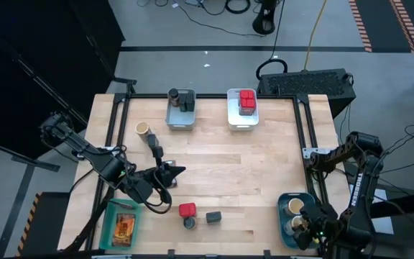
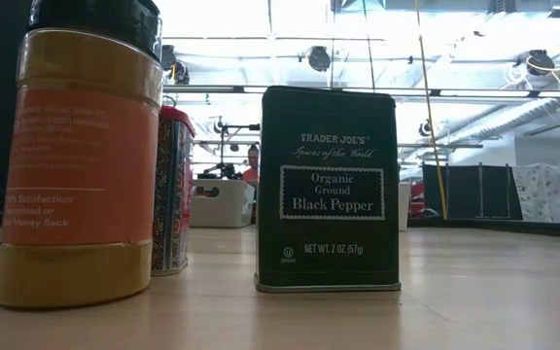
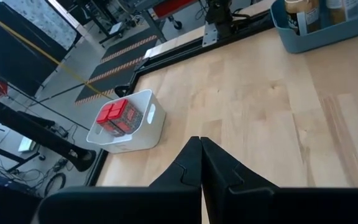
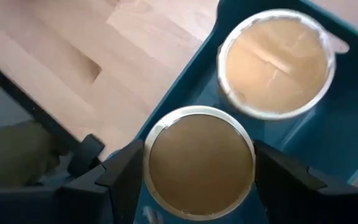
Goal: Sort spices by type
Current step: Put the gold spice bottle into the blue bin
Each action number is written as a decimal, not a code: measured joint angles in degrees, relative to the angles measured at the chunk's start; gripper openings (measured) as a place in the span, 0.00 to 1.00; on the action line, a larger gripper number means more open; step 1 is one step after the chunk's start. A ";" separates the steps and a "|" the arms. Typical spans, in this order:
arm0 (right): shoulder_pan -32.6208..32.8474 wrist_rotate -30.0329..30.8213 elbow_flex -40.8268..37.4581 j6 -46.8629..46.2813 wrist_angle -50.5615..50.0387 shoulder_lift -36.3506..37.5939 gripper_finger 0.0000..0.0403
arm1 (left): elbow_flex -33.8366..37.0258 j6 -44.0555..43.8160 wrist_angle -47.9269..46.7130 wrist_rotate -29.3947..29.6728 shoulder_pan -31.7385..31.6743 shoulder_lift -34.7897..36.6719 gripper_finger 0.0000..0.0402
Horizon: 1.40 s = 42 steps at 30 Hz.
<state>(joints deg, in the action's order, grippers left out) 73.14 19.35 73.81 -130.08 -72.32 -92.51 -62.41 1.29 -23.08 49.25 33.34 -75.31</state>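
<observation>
The surface [image 1: 264, 180] has lots of open room in the middle. The blue bin [image 1: 284, 216] sits by its edge. The right fingers [image 4: 199, 168] hold a tan-topped jar [image 4: 199, 163] there; it could bump the other jar [image 4: 276, 62]. The left fingers [image 3: 201, 163] are closed, empty.

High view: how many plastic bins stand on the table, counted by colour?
Grey bin: 1
White bin: 1
Teal bin: 1
Blue bin: 1
Total: 4
</observation>
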 joint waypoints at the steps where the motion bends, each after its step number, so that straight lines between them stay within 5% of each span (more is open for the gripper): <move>1: -0.08 -0.02 -0.30 0.00 -0.10 0.00 0.59 | 0.00 0.44 0.01 0.00 0.00 0.00 0.00; 29: -3.06 0.10 -2.80 3.85 1.04 0.01 0.60 | 0.00 1.13 -0.01 0.48 -0.01 0.00 0.00; 42: -3.06 -0.67 -2.85 4.13 3.04 -0.04 0.73 | 0.00 1.11 -0.16 0.48 0.00 0.00 0.00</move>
<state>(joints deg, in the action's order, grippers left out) 70.08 18.68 70.96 -125.95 -69.28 -92.55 -62.41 2.39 -23.24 49.74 33.34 -75.31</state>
